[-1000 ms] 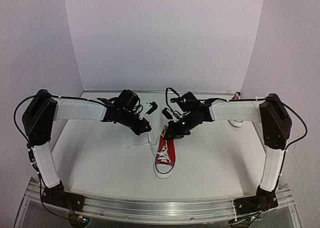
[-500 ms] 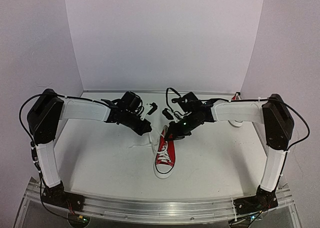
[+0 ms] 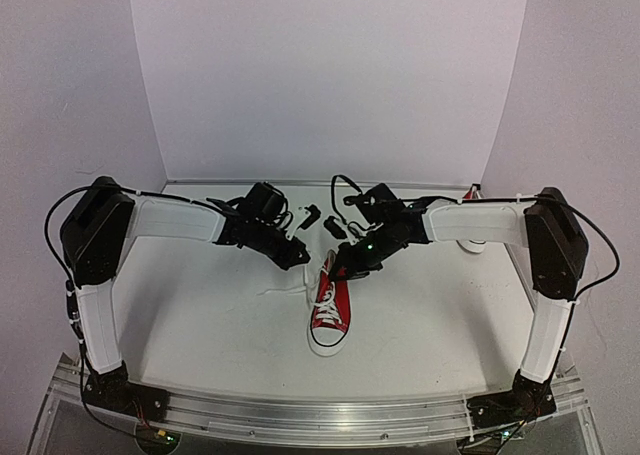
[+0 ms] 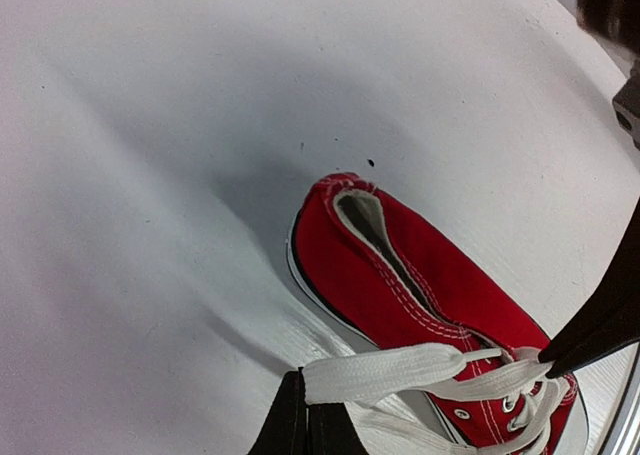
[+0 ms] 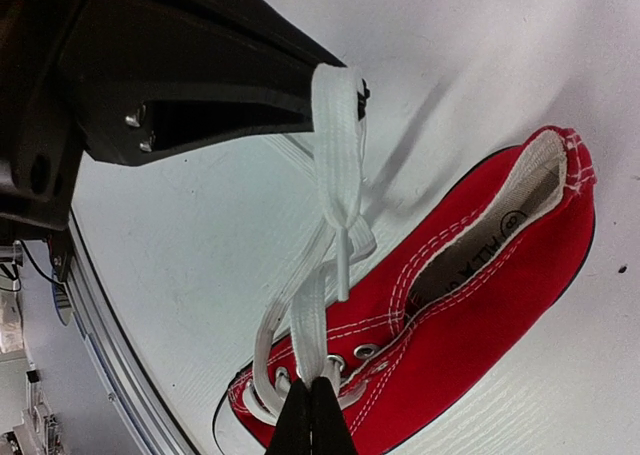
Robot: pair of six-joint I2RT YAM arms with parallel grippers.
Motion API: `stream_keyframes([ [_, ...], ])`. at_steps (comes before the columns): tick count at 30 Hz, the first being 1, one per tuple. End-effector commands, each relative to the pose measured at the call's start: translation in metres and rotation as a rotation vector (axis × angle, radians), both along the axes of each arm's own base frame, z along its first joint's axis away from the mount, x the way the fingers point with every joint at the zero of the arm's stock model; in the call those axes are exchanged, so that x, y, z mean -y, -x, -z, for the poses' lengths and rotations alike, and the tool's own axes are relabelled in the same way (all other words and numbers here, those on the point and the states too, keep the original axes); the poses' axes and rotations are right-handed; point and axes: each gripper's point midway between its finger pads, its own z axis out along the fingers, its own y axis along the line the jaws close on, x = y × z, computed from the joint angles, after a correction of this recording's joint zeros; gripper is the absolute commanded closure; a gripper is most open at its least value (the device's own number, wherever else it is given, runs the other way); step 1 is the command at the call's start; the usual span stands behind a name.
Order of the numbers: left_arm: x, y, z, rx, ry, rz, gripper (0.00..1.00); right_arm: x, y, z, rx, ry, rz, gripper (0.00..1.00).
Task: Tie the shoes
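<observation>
One red shoe (image 3: 329, 305) with white laces lies mid-table, toe toward me; it also shows in the left wrist view (image 4: 410, 275) and the right wrist view (image 5: 470, 305). My left gripper (image 3: 297, 255) sits just left of its heel, shut on a white lace loop (image 4: 400, 370). My right gripper (image 3: 340, 268) is over the shoe's opening, shut on a lace strand (image 5: 312, 325) near the top eyelets. In the right wrist view the left fingers (image 5: 200, 95) hold the lace end (image 5: 338, 135) up. A second red shoe (image 3: 470, 237) lies at the back right, mostly hidden by the right arm.
White walls close the table at back and sides. A loose lace (image 3: 275, 291) trails on the table left of the shoe. The aluminium rail (image 3: 320, 415) runs along the near edge by the arm bases.
My left gripper has shifted slightly right toward the shoe's heel, with its arm's elbow moving right. The right gripper and shoe stay put.
</observation>
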Motion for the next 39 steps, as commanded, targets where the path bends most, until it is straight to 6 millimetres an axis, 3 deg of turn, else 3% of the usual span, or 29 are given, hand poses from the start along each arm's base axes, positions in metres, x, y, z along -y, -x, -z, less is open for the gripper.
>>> stream_keyframes([
  [1,0.012,0.007,-0.010,0.024,0.027,0.126,1.00,-0.002,0.000,-0.023,0.057,-0.039,-0.020,1.00],
  [15,0.016,0.066,-0.007,-0.020,0.014,0.459,1.00,-0.004,0.004,-0.024,0.065,-0.052,-0.060,1.00],
  [32,0.041,0.079,0.012,0.011,-0.104,0.561,1.00,-0.005,0.013,-0.034,0.089,-0.086,-0.125,1.00],
  [39,0.048,0.100,0.003,0.014,-0.061,0.635,1.00,-0.004,0.014,-0.036,0.098,-0.090,-0.133,1.00],
])
